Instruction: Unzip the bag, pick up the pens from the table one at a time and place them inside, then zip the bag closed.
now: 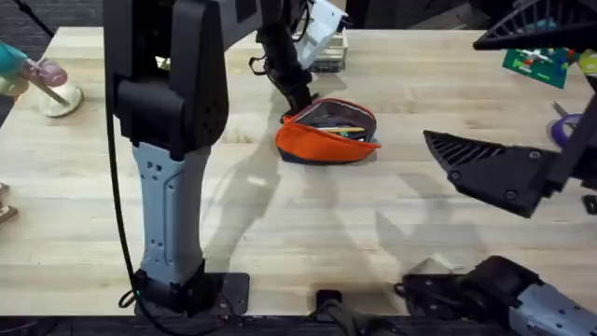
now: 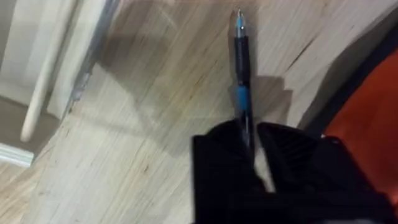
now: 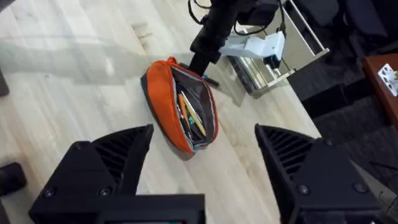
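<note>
A pen (image 2: 241,81) lies between the closing left gripper (image 2: 252,146) fingers, just beside the unzipped bag (image 1: 326,131) on the table (image 1: 308,224). The right gripper (image 3: 202,155) is held wide open, well apart.

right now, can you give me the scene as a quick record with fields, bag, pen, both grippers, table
bag: orange pencil pouch lying on the table, zipper open, pencils or pens visible inside
pen: black pen with blue grip lying between the left gripper's closing fingers, tip pointing away over the wood
left gripper: left gripper closing on the pen, right beside the pouch's end
right gripper: right gripper open, empty, held above the table, apart from the pouch
table: light wooden plank tabletop
task stage: bag unzipped, a pen about to be picked up, not yet in the pouch
</note>
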You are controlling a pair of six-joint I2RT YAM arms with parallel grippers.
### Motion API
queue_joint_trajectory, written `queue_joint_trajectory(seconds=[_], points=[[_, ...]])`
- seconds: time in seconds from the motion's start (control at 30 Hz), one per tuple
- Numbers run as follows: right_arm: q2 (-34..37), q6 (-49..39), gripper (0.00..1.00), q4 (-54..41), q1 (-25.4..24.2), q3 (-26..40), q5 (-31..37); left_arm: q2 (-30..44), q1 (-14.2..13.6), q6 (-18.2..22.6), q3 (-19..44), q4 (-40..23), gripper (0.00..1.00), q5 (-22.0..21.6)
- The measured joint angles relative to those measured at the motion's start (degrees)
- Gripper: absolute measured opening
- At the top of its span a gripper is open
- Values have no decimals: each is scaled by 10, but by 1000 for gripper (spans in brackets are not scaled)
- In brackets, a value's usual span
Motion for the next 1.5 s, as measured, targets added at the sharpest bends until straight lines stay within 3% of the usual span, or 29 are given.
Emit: queue_joint_trajectory(seconds=[0.03, 0.1, 0.57, 0.83, 1.5], points=[[0, 0, 998, 0, 0, 0, 0, 0, -1, -1, 0, 0, 99, 0], [0, 0, 998, 0, 0, 0, 0, -1, -1, 0, 0, 1, 47, 0], [0, 0, 998, 1, 0, 0, 0, -1, -1, 0, 4, -23, 44, -4], [0, 0, 998, 2, 0, 0, 0, -4, 0, 0, 64, -78, 42, -9], [0, -7, 998, 9, 0, 0, 11, -123, 0, 6, 69, -182, 41, -22]])
